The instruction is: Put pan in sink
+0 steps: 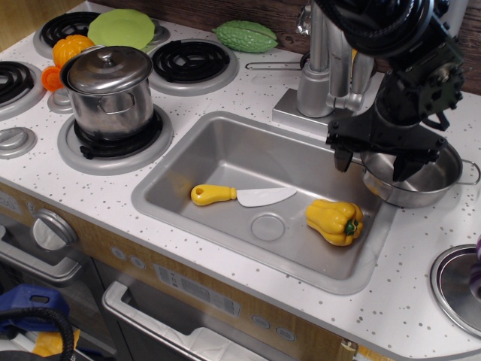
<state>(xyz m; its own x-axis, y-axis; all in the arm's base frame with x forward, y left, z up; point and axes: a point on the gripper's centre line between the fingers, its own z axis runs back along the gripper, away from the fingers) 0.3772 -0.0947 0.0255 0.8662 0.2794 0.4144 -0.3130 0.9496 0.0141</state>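
Observation:
The pan [427, 186], shallow and shiny with wire loop handles, stands on the white counter just right of the sink [225, 154]. It slightly overhangs the sink's right edge. My gripper [373, 163] hangs over the pan's left side with its jaws apart. One fingertip [343, 161] is outside the rim over the sink corner and the other [402, 168] is inside the pan. The arm hides the pan's far rim. I cannot tell whether the fingers touch the rim.
In the sink lie a yellow-handled knife [239, 197] and a yellow bell pepper [335, 221]. The faucet [325, 64] rises just behind the gripper. A lidded steel pot [111, 90] sits on a burner at left. A green gourd [246, 35] lies at the back.

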